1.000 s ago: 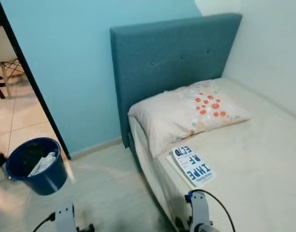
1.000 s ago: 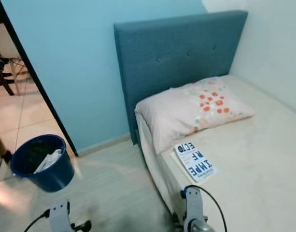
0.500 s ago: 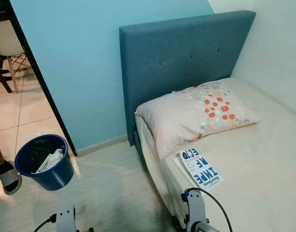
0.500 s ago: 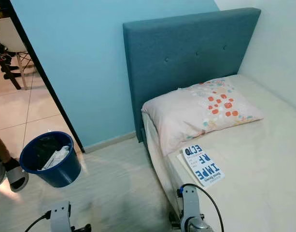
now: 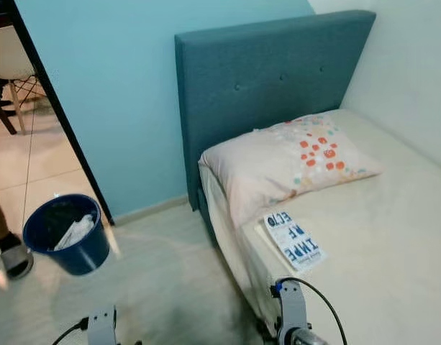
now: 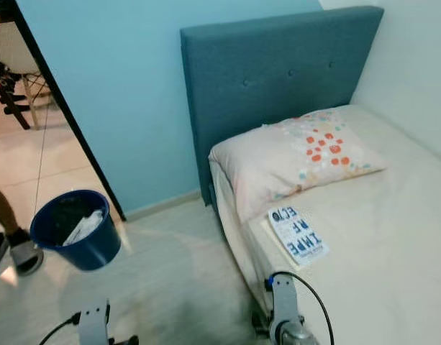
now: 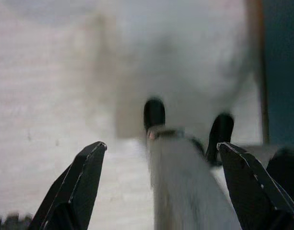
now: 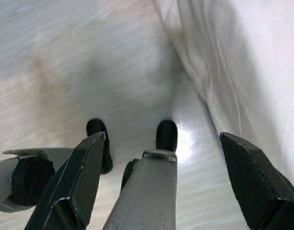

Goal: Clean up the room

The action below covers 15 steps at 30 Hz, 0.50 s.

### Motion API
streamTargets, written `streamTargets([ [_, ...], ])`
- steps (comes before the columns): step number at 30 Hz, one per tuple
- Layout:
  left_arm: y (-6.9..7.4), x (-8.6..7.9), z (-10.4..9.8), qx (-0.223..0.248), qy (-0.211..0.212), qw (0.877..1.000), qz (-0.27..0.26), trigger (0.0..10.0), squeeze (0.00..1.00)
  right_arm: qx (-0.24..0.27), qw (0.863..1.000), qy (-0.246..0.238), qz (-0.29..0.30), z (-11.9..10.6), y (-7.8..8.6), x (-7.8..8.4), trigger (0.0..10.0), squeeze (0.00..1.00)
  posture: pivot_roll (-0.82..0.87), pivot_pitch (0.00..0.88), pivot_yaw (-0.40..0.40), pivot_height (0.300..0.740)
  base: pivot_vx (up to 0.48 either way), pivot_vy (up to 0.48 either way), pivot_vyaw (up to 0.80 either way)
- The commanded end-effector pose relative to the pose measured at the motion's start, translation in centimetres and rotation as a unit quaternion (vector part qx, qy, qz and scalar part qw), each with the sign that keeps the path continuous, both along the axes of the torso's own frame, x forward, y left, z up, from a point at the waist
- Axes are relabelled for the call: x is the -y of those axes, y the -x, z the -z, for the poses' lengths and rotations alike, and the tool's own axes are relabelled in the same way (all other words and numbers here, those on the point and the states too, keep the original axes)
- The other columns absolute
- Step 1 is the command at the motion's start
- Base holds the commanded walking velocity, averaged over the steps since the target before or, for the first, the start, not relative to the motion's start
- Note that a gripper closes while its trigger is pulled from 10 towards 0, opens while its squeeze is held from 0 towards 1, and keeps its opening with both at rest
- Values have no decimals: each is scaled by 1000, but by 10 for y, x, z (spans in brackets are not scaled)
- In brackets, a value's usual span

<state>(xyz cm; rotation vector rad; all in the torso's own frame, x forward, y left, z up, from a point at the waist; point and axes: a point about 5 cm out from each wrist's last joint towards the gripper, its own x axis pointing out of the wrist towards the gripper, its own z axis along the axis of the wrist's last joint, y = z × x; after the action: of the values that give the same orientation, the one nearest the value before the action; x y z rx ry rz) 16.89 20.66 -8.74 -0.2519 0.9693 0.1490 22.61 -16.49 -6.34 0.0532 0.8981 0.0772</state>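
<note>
Swinging slightly, the head camera is reframing the room; both arms are moving. Both arms are hanging low, left claw [image 7: 158,182] and right claw [image 8: 161,179] spread empty. Book [image 5: 294,241] is lying on bed [image 5: 393,237], ahead of the right claw; bucket [image 5: 65,233] is standing ahead-left.

Left arm [image 5: 100,327]: seen at about 7 o'clock in the head views, hung low, a black cable attached. Left gripper [image 7: 158,187]: pointed downward, black fingers [image 7: 75,189] spread wide, nothing held between them. Right arm [image 5: 292,320]: seen at about 5 o'clock, hung low, a black cable looped from its wrist. Right gripper [image 8: 161,184]: pointed downward, fingers [image 8: 72,184] parted wide, nothing held.
</note>
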Motion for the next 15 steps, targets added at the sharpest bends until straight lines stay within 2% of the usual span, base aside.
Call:
streamTargets([
  [1,20,-7,7,-27,-3,1000,-1,10000,0,-13,1000,6,-2,4,6,1,10000,0,-63,70,-16,740,-480,0,0],
  [3,29,-8,10,-34,-2,999,-2,10000,0,-13,1000,9,-4,4,6,2,10000,0,-62,69,-20,740,-480,0,0],
  [6,34,-8,11,-38,-1,999,-2,10000,0,-13,1000,10,-6,4,6,3,10000,0,-61,67,-21,740,-480,0,0],
  [15,38,-1,14,-42,3,999,1,10000,0,-14,1000,18,-20,4,6,2,10000,0,-58,61,-25,740,-480,0,0],
])
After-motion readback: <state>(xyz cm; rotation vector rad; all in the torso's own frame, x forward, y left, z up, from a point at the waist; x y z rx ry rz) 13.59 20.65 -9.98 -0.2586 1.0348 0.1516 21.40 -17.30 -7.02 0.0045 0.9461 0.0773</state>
